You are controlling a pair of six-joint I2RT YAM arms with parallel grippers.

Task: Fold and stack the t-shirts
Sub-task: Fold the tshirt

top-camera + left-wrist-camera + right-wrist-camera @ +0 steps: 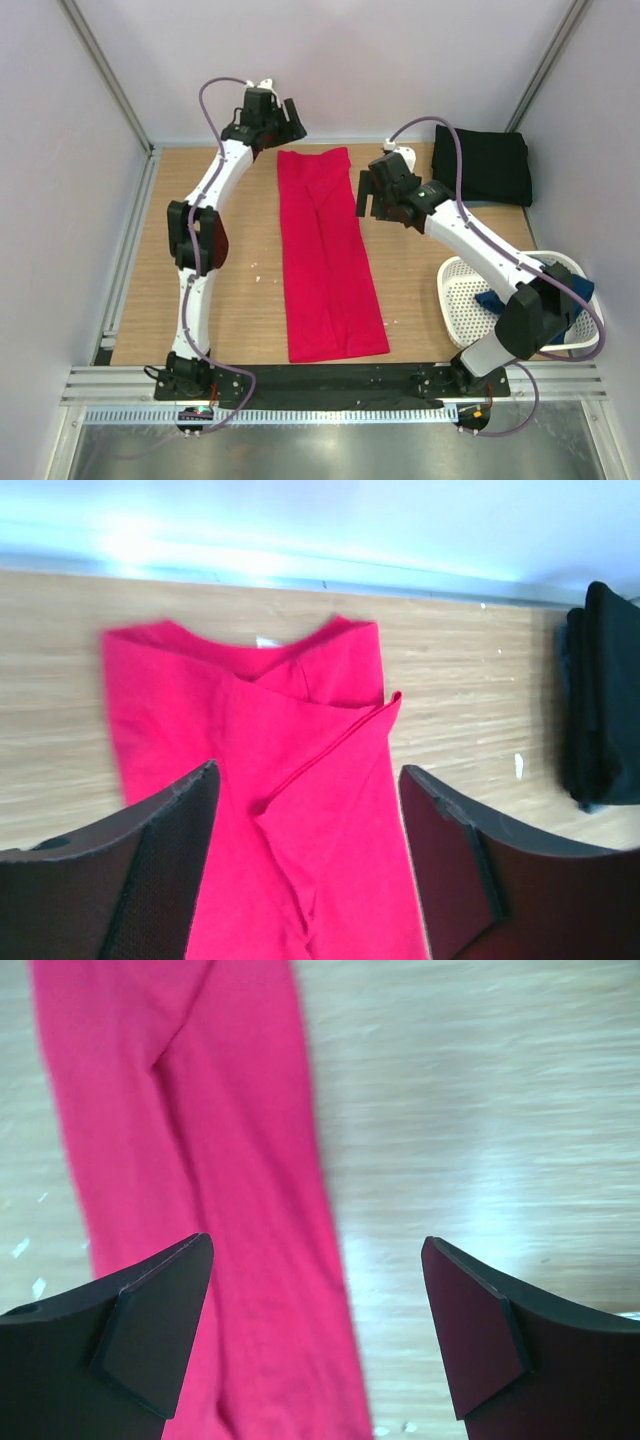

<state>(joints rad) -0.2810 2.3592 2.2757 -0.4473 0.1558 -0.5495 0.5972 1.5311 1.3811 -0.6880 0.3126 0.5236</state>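
Observation:
The bright red t-shirt [325,255] lies folded lengthwise into a long strip down the middle of the table, collar end toward the back wall. My left gripper [293,117] hovers over that collar end, open and holding nothing; in its wrist view the red t-shirt [300,730] shows between the spread fingers [170,840]. My right gripper [365,195] hangs open just right of the strip's upper half, straddling the edge of the red t-shirt [200,1110]. A folded black t-shirt [480,165] rests at the back right. A navy blue t-shirt [492,300] sits in the basket.
A white perforated basket [452,290] stands at the right near edge, partly under my right arm. The black t-shirt [605,700] also shows at the right edge of the left wrist view. Bare wooden tabletop [430,260] lies between the red strip and the basket.

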